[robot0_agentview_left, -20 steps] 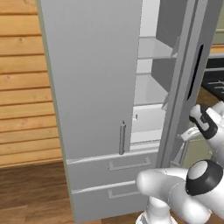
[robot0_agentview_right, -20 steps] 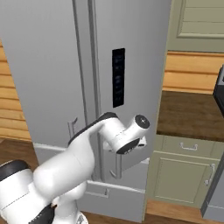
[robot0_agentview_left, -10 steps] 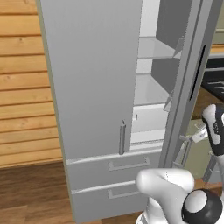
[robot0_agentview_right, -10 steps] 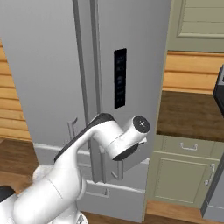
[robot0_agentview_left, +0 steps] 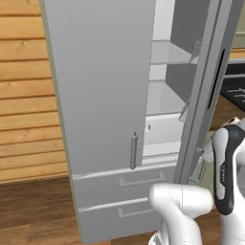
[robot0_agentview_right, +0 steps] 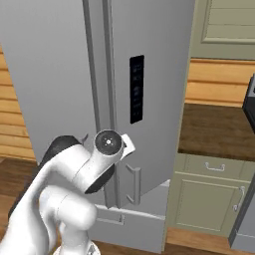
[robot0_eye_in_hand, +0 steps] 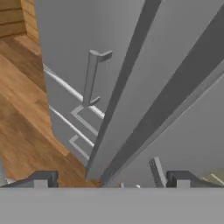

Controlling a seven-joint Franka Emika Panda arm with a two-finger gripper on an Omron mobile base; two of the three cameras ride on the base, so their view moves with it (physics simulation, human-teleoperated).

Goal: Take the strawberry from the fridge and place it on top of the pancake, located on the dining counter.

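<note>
Fingers (robot0_eye_in_hand: pixel 43 178) spread wide, nothing pinched. Ahead of fingers: fridge (robot0_agentview_left: pixel 105 95) right door edge, door ajar. Strawberry not made out on shelves. Judged light, soft, easily bruised; gentle pinch across sides advised.

You face the fridge (robot0_agentview_left: pixel 100 95), a tall light grey double-door unit, its right door (robot0_agentview_left: pixel 210 81) swung partly open on pale shelves (robot0_agentview_left: pixel 165 98), its left door shut with a vertical bar handle (robot0_agentview_left: pixel 134 150), two drawers (robot0_agentview_left: pixel 124 182) closed along the bottom above the wooden floor.
</note>
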